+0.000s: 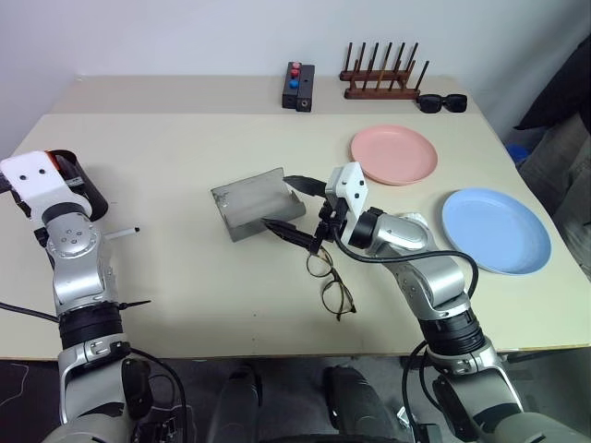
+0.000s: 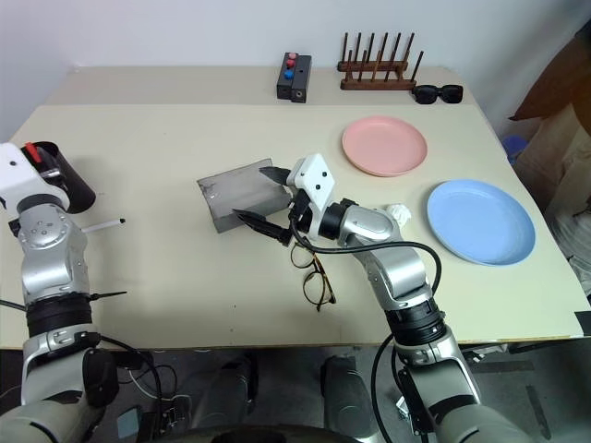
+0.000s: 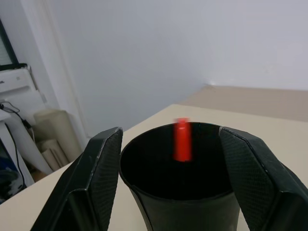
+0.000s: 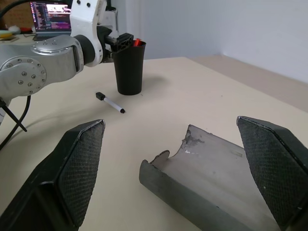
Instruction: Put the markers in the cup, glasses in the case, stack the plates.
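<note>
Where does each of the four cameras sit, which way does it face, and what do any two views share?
Left eye view: on the head, looking down over the table, both arms showing; right claw at the case.
Right eye view: the head camera's other eye, same scene, with glasses and plates.
Left wrist view: along the left claw, whose fingers flank the cup holding a red-capped marker.
Right wrist view: along the open right claw, over the case toward the cup, the left arm and a marker lying on the table.
Shared: both wrist views show the cup.
</note>
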### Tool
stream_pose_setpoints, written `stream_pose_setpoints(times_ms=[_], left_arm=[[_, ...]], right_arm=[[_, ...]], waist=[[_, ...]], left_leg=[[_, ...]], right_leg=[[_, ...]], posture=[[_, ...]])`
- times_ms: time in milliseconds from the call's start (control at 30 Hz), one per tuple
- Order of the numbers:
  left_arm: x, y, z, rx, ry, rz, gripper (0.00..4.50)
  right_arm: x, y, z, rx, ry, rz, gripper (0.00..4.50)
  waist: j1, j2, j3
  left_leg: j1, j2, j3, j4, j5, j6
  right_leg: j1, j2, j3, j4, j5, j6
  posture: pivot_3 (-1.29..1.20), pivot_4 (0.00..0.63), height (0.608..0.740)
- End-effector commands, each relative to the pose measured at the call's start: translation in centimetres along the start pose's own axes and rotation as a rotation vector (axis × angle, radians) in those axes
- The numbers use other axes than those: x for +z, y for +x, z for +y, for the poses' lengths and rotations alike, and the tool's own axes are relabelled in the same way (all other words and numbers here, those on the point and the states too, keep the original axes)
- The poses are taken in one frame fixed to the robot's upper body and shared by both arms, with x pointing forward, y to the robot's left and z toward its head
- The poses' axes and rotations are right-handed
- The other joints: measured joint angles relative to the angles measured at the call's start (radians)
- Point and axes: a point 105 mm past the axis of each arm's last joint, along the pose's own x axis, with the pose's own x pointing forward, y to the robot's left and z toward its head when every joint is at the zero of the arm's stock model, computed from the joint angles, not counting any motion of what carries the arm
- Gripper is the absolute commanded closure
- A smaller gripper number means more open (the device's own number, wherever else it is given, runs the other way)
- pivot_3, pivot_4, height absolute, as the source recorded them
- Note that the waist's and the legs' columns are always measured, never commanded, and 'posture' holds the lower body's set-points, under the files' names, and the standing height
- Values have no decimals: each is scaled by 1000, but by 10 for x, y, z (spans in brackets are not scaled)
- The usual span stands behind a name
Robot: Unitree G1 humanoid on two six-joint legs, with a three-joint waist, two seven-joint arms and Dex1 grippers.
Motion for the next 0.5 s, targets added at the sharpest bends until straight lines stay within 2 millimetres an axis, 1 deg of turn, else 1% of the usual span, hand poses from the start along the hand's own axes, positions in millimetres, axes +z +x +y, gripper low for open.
stream_pose_setpoints(times_ms=[33, 100, 133, 167, 233, 267, 333, 400, 500], left_arm=[[47, 3, -2, -36, -68, -166, 1247], [67, -1, -12, -156, -52, -243, 1247], [75, -6, -19, -251, -42, -265, 1247], [80, -11, -25, -340, -31, -275, 982], [81, -20, -32, -486, -23, -249, 374], [76, -26, -32, -566, 6, -195, 35], [54, -35, -25, -668, 109, -29, 35], [29, -40, -13, -694, 231, 138, 35], [5, -47, -1, -698, 243, 355, 35]], right_arm=[[16, 2, 4, 17, -44, -54, 0], [16, 2, 4, 15, -46, -54, 0], [17, 1, 3, 12, -47, -53, 0], [17, 0, 3, 9, -49, -52, 0], [16, -1, 1, 2, -50, -49, 0], [16, -2, 0, -2, -51, -44, 0], [14, -5, -2, -7, -53, -36, 0], [13, -6, -3, -8, -53, -32, 0], [13, -5, -4, -6, -53, -30, 0]], waist=[[1, 0, 0], [1, 0, 0], [0, 0, 0], [-1, 0, 0], [-4, 0, 0], [-4, 1, 0], [-14, 1, 0], [-20, 1, 1], [-22, 0, 1]], left_leg=[[0, 0, 0, 0, 0, 0], [0, 0, 0, 0, 0, 0], [0, 0, 0, 0, 0, 0], [0, 0, 0, 0, 0, 0], [0, 0, 0, -1, 0, 0], [0, 0, 1, -2, 0, 0], [0, 0, 1, -3, 0, 0], [1, 1, 1, -4, 0, 0], [0, 1, 1, -4, 0, 0]], right_leg=[[0, 0, 0, 0, 0, 0], [0, 0, 0, 0, 0, 0], [0, 0, 0, 0, 0, 0], [0, 0, 0, 0, 0, 0], [0, 0, 0, -1, 0, 0], [0, 0, 0, -1, 0, 0], [-1, 0, 1, 0, 0, 0], [-2, 0, 1, 0, 0, -1], [-3, 0, 1, 1, -2, -4]], posture=[[0, 150, 740], [0, 150, 740], [0, 150, 740], [0, 150, 740], [0, 150, 740], [0, 150, 740], [0, 150, 740], [0, 150, 740], [0, 150, 740]])
